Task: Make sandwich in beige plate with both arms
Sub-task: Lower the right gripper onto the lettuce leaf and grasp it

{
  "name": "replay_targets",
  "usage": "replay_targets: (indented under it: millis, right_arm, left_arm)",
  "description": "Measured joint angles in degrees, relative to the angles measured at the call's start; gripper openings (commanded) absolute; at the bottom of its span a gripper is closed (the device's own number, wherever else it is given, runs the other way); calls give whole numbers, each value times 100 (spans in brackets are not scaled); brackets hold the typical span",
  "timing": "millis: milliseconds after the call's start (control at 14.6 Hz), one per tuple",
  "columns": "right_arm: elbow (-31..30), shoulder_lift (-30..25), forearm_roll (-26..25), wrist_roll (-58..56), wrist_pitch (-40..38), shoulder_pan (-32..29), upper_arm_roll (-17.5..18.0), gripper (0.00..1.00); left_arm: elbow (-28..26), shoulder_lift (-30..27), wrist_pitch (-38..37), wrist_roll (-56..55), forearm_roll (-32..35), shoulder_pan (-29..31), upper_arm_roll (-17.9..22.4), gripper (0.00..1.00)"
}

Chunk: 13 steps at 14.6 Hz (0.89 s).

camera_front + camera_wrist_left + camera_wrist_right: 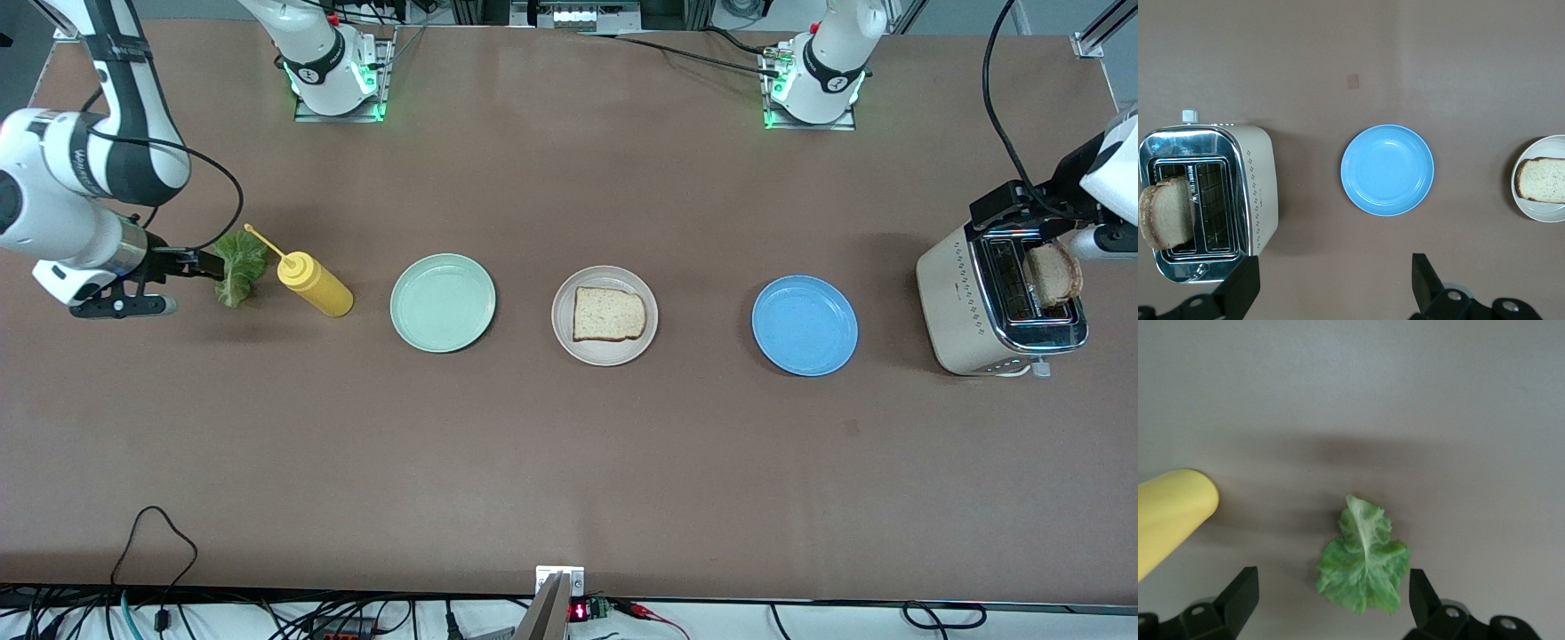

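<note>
The table [569, 444] is evenly and brightly lit from above, and only soft, short shadows are cast beside the plates. A broad dim shadow is thrown across the table around the lettuce [1363, 566] in the right wrist view. Glare is seen on the toaster's [1205, 200] chrome top. The bottle [1168, 513] is rendered slightly soft.

Three plates [443, 302], two bread slices [607, 314], one lettuce leaf [239, 267], one toaster [969, 302], one mustard bottle [314, 283]
</note>
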Motion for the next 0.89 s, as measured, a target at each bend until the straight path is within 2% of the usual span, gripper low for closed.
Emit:
replay_targets:
  millis: [275, 893]
  right_arm:
    - [-329, 270, -10, -133, 674, -211, -21, 100]
    - [-356, 1059, -10, -276, 1519, -434, -35, 100]
  left_arm:
    - [0, 0, -13, 0, 0, 0, 0, 100]
    - [-1, 0, -14, 0, 0, 1, 0, 100]
